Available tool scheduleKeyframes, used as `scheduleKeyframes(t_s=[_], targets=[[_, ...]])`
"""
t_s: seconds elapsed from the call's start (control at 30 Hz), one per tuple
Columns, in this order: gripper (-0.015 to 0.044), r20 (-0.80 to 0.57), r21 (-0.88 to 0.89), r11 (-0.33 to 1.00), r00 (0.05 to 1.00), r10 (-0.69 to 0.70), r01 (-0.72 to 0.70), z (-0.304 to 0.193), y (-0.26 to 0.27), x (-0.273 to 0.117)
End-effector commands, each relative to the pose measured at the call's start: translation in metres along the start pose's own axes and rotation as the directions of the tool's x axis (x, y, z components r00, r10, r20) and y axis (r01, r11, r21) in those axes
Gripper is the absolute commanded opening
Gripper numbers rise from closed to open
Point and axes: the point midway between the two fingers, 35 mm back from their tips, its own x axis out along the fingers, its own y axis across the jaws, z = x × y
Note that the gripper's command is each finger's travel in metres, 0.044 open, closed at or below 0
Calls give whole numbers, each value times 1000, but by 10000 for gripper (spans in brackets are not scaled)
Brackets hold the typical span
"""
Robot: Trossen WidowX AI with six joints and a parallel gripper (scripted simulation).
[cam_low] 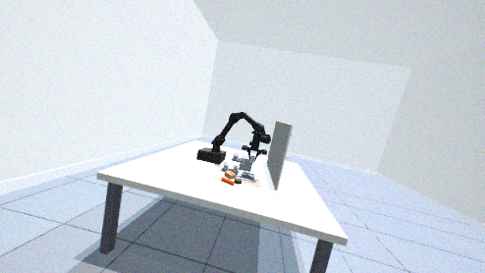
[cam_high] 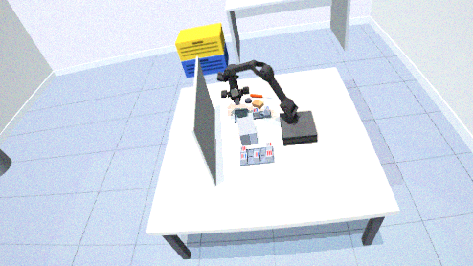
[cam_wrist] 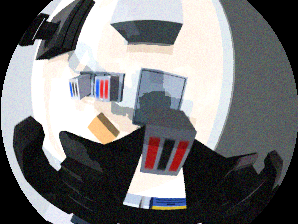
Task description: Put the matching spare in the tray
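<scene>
One gripper: we find the black parallel-jaw gripper (cam_high: pixel 236 99) clamped on a small grey box-shaped spare with red stripes (cam_wrist: pixel 164 152).
Spare position: held above the shallow blue-grey tray (cam_high: pixel 232 110), beside the tall grey upright panel (cam_high: pixel 205 121).
Other spares: three grey striped blocks (cam_high: pixel 257 155) in a row, close together.
Mounted unit: matte grey box (cam_high: pixel 247 130), square-edged.
Room: we note open white table (cam_high: pixel 335 182) to the right.

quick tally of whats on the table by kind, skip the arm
spares: 6 (row of 3, 2 apart, 1 in the gripper)
mounted unit: 1
tray: 1
upright panel: 1
orange piece: 1
tan block: 1
dark piece: 1
total: 12
</scene>
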Motion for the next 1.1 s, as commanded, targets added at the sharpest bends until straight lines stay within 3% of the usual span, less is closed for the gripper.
scheduleKeyframes(t_s=[0.0, 1.07], targets=[[0, 1, -4, 1000, 1000, 2, -2, 0, 0, 5], [0, 1, -4, 1000, 1000, 2, -2, 0, -1, 37]])
